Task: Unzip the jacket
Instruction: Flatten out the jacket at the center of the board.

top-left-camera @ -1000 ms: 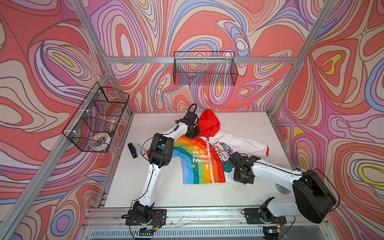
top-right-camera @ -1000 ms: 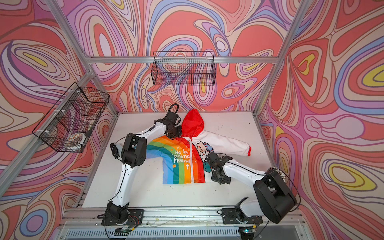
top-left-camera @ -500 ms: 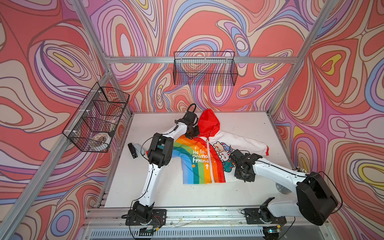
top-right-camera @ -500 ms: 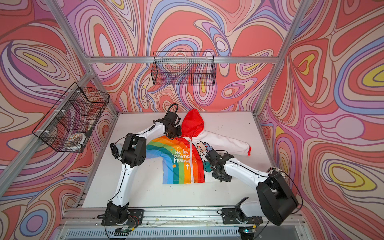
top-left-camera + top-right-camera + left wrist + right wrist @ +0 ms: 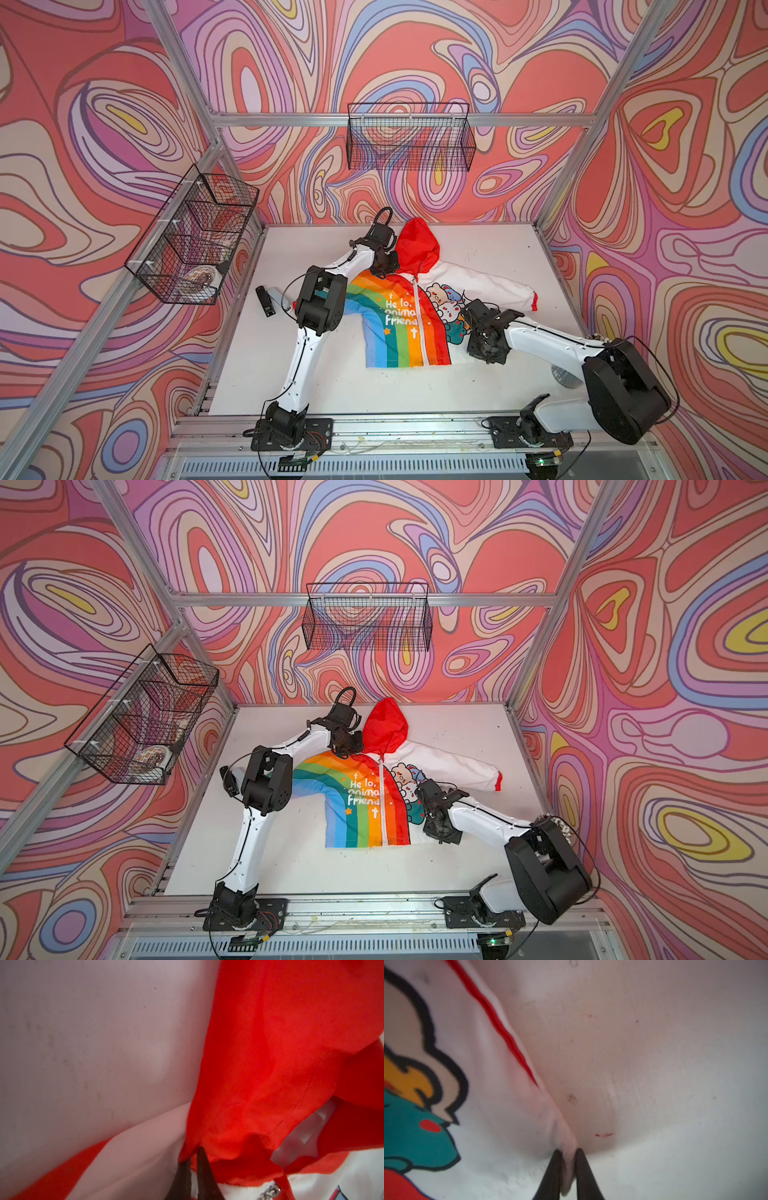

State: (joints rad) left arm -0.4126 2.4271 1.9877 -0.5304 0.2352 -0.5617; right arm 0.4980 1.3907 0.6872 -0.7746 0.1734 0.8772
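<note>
A robotics lab cell was indicated: a white tabletop (image 5: 478,249) enclosed by aluminium framing (image 5: 291,119) and swirl-patterned walls (image 5: 685,208), wire baskets (image 5: 409,137) hung up, robot arms (image 5: 299,357) bolted to the near rail (image 5: 415,428).

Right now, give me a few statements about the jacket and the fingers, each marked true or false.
1. The left fingers pinch the jacket at the base of its red hood. True.
2. The right fingers stand open over bare table. False: they pinch a fold of the white half.
3. The zipper is fully open. False: it is closed down the front.
4. The hood points toward the back wall. True.
</note>
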